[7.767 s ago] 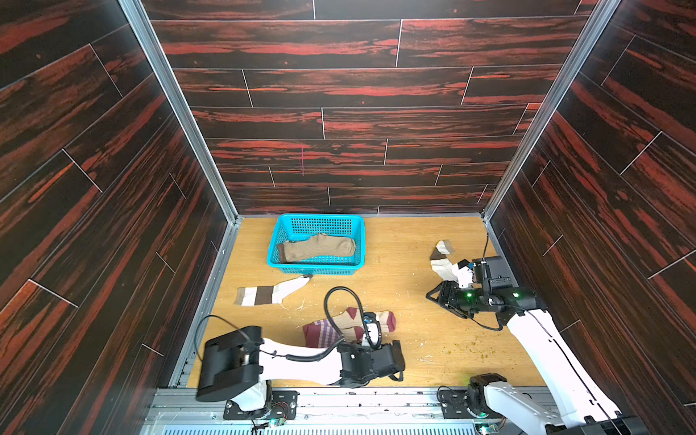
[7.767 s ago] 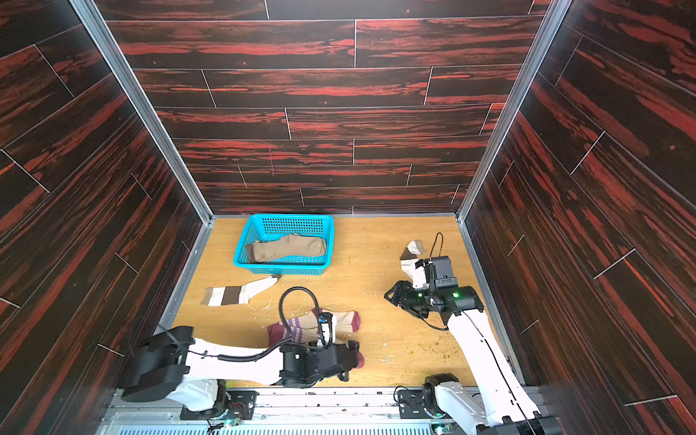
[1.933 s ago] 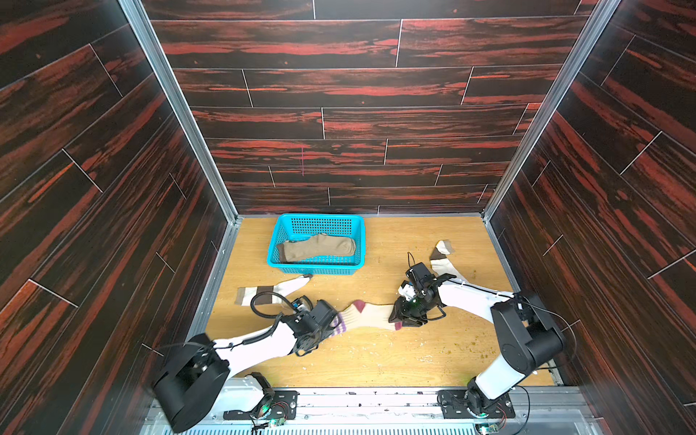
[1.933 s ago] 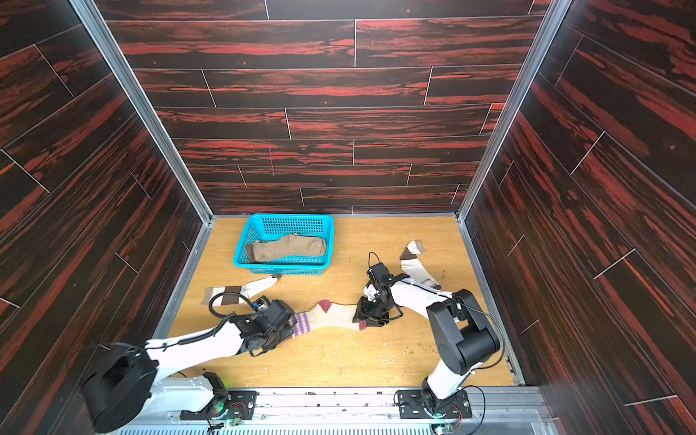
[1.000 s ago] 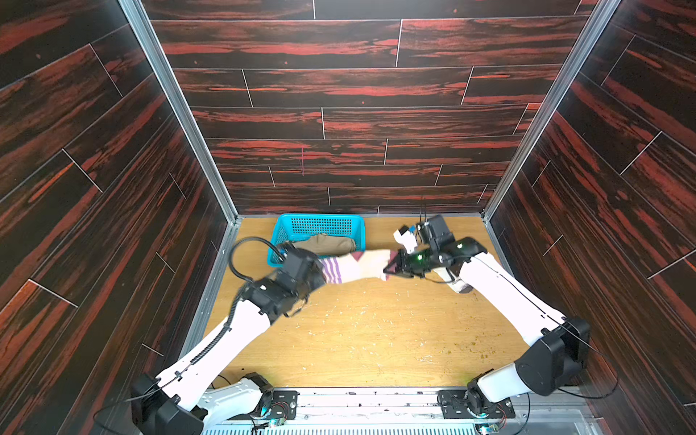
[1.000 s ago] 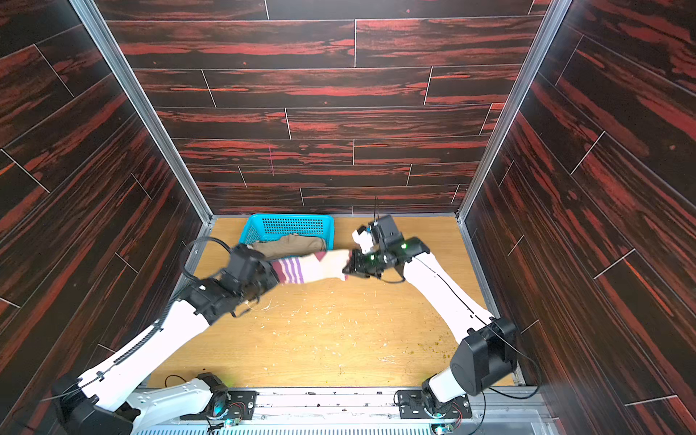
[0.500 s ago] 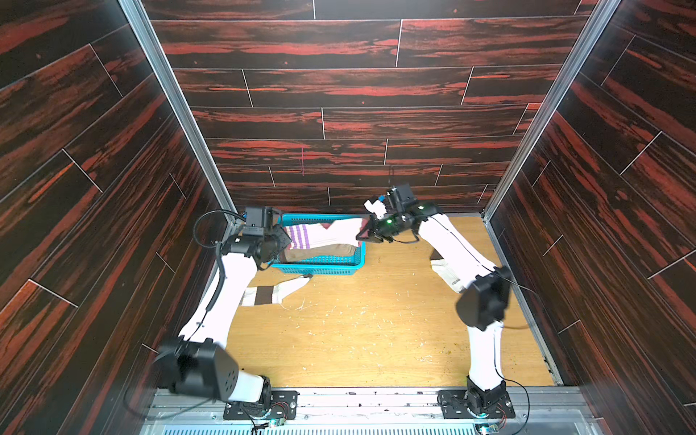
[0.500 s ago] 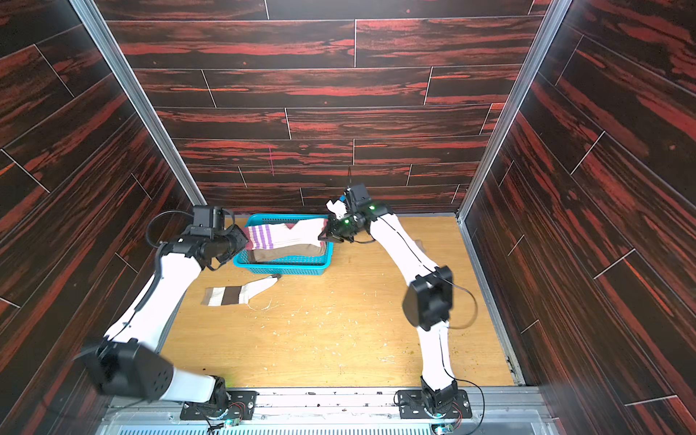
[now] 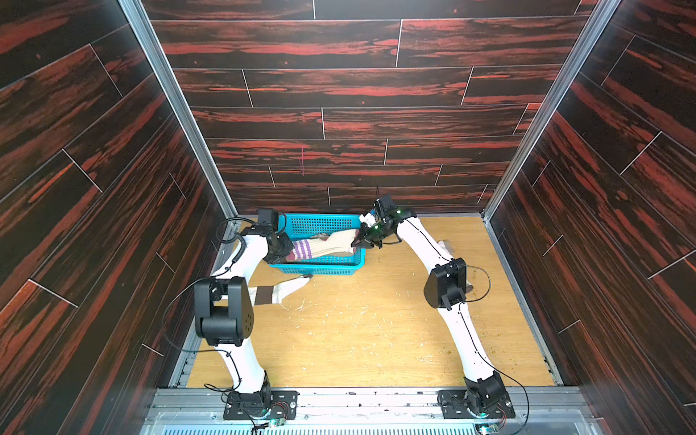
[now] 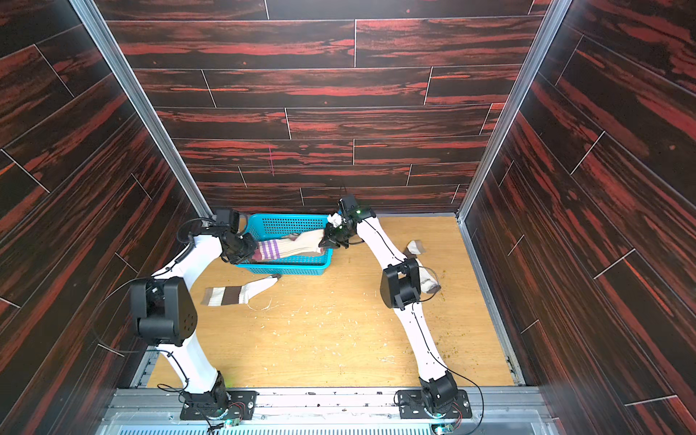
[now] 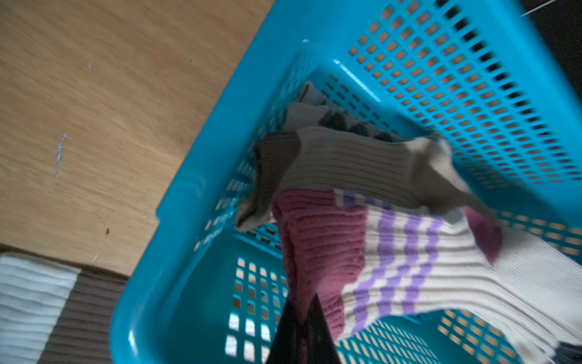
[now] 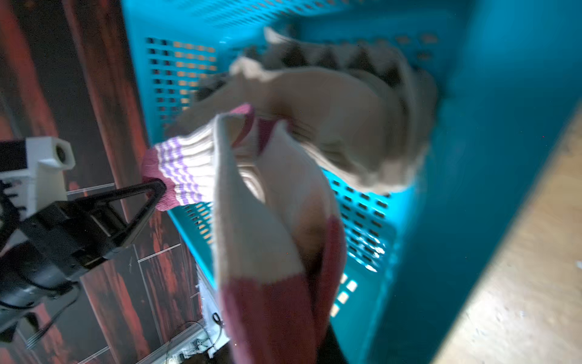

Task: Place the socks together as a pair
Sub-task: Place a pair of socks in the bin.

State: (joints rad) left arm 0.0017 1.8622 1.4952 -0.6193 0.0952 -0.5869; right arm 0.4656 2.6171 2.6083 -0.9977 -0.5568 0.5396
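- left gripper point(image 9: 287, 253) clamped on maroon cuff of striped sock point(image 9: 324, 245), stretched over blue basket point(image 9: 320, 268)
- right gripper point(image 9: 357, 243) at its toe end; can't tell if gripping
- tan socks point(image 11: 346, 160) inside basket, underneath
- white-brown sock point(image 9: 280, 293) flat on table point(image 9: 357, 331) near basket

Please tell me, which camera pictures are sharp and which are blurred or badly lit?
In both top views, sharp and evenly lit, with the mesh of the basket visible; in the left wrist view, the purple-striped sock is mostly sharp, softening toward its pale end; in the right wrist view, heavy blur smears that sock, the basket and the wooden table.
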